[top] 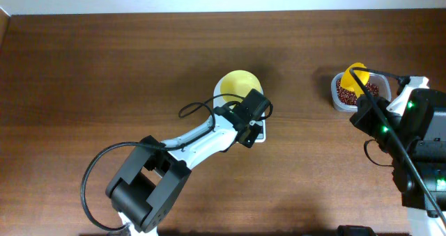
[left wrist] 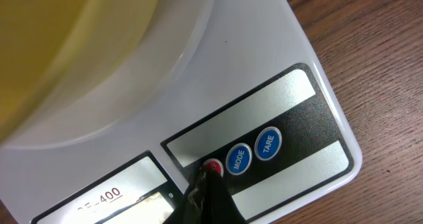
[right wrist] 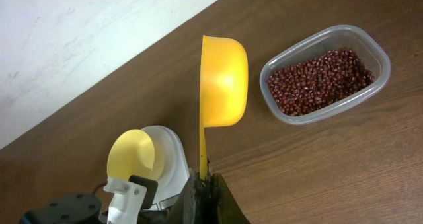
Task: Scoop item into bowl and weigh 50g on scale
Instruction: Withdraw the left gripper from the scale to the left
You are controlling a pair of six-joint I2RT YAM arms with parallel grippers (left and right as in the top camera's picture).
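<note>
Shut and empty: left gripper [left wrist: 206, 184], tip at the red button [left wrist: 213, 166] on the front strip of the scale [left wrist: 277, 45], seemingly touching. Just behind, on the platform near the middle of the table [top: 104, 55]: bowl [left wrist: 59, 45]. Clamped on the handle of the scoop [right wrist: 225, 78]: right gripper [right wrist: 201, 184]. Well clear of those fingers, near the scoop's cup, by the table's right edge: beans [right wrist: 317, 82] in the clear container [right wrist: 382, 52].
</note>
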